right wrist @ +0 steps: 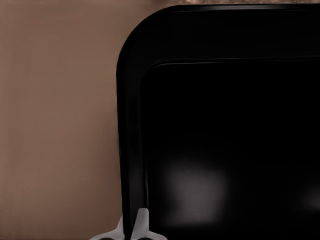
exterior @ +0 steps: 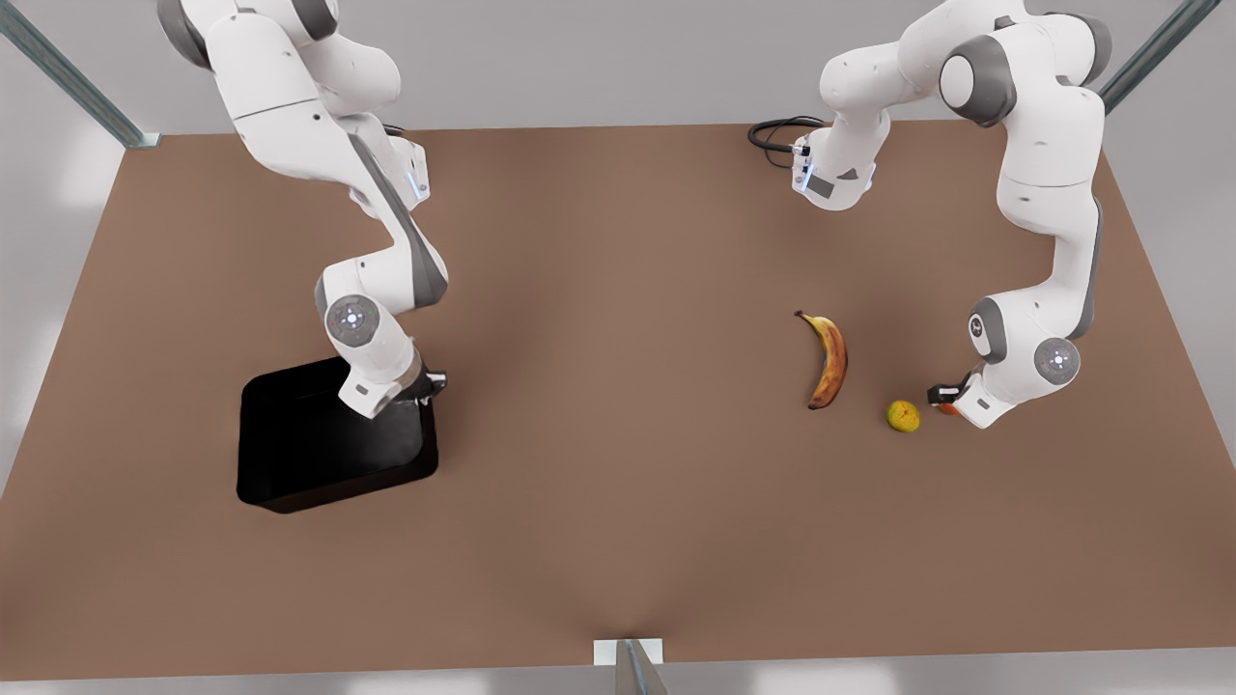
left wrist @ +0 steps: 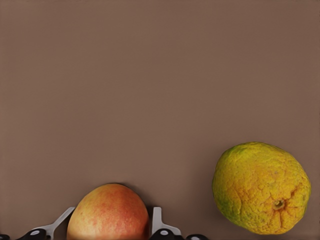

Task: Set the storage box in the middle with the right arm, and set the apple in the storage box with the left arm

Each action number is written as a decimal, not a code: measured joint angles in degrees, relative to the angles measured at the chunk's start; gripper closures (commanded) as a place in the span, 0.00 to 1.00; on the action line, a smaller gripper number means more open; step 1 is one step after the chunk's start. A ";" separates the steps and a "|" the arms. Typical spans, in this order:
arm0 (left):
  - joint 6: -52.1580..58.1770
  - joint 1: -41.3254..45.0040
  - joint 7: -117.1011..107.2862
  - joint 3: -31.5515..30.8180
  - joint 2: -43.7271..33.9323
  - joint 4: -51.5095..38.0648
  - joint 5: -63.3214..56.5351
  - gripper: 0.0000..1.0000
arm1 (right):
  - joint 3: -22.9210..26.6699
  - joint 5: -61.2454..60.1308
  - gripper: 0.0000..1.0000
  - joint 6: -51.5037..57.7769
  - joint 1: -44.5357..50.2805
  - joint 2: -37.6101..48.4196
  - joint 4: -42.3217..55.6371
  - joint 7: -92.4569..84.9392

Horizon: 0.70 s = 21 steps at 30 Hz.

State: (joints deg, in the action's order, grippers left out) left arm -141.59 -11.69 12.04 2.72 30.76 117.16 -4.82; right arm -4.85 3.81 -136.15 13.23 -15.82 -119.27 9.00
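apple (left wrist: 107, 212) beside yellow-green fruit (left wrist: 261, 188), banana (exterior: 828, 358) near

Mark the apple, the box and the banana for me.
apple (left wrist: 107, 212), left wrist view, its red-orange skin between the fingers.
box (exterior: 319, 454), front view, bare black floor.
banana (exterior: 830, 362), front view, middle of its curved body.

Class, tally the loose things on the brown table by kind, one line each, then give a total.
Round fruit: 2, red-orange apple and bumpy yellow-green fruit
Brown-spotted yellow banana: 1
Glossy black rectangular storage box: 1
Total: 4
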 measured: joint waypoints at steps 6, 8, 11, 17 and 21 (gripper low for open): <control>0.00 -0.09 0.00 0.00 0.08 0.00 0.00 0.27 | 0.00 -0.22 0.79 0.03 8.27 -0.71 4.00 6.68; 0.00 -0.01 0.00 0.00 0.09 0.00 0.00 0.27 | 0.00 -0.34 0.79 0.00 11.11 -1.09 5.56 10.11; 0.00 0.00 0.00 0.00 0.09 0.00 0.00 0.30 | 0.16 -0.31 0.79 0.00 15.08 -2.12 7.68 14.96; 0.00 0.00 -0.01 0.00 0.09 0.00 -0.12 0.29 | 2.99 -0.26 0.79 0.17 24.15 -6.06 13.97 22.42; 0.07 -0.05 -0.11 0.00 0.00 -0.08 -0.24 0.30 | 4.49 -0.31 0.79 0.15 30.17 -9.82 19.28 28.46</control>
State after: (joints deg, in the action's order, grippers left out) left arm -141.52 -11.74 11.94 2.73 30.76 117.08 -5.05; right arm -0.36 3.49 -136.00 43.41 -25.64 -99.99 37.47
